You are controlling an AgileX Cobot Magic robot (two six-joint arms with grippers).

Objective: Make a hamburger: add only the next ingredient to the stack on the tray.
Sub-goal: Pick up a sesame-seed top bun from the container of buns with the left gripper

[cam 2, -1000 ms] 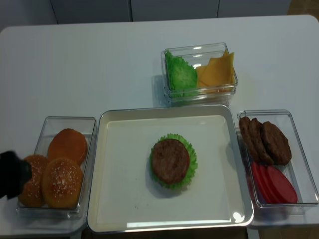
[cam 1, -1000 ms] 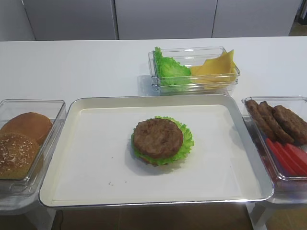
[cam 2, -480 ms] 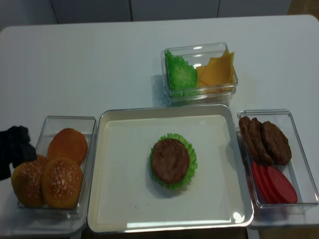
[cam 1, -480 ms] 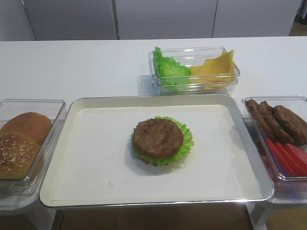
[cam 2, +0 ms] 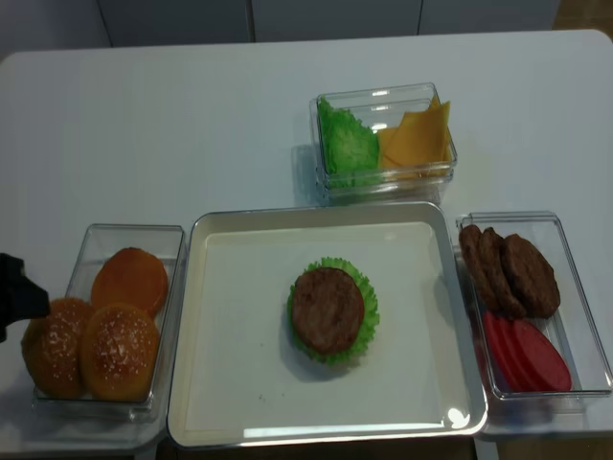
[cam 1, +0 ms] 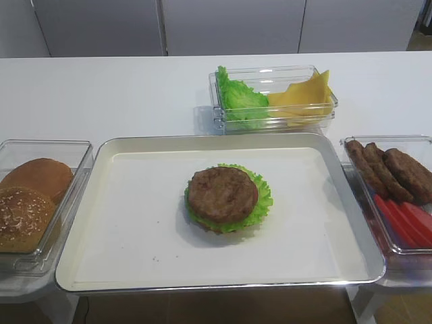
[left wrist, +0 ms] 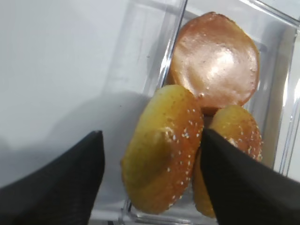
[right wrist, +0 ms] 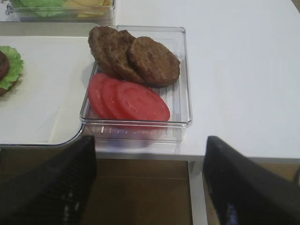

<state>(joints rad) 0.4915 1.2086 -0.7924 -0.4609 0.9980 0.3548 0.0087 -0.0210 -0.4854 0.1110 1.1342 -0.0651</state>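
Straddling a tilted sesame bun (left wrist: 164,150), the left end effector (left wrist: 152,180) stands wide, fingers not touching it. Another sesame bun (left wrist: 229,154) leans just right.

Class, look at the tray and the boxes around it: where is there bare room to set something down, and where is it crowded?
The tray is bare all around the stack. The white table is bare left of the lettuce-and-cheese box. Crowded: the bun box and the patty-and-tomato box.

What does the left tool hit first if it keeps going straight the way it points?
Most likely the seeded bun top tipped up on edge in the clear bun box: it sits between the open left tool's fingers in the wrist view. Depth is unclear, so contact distance can't be judged.
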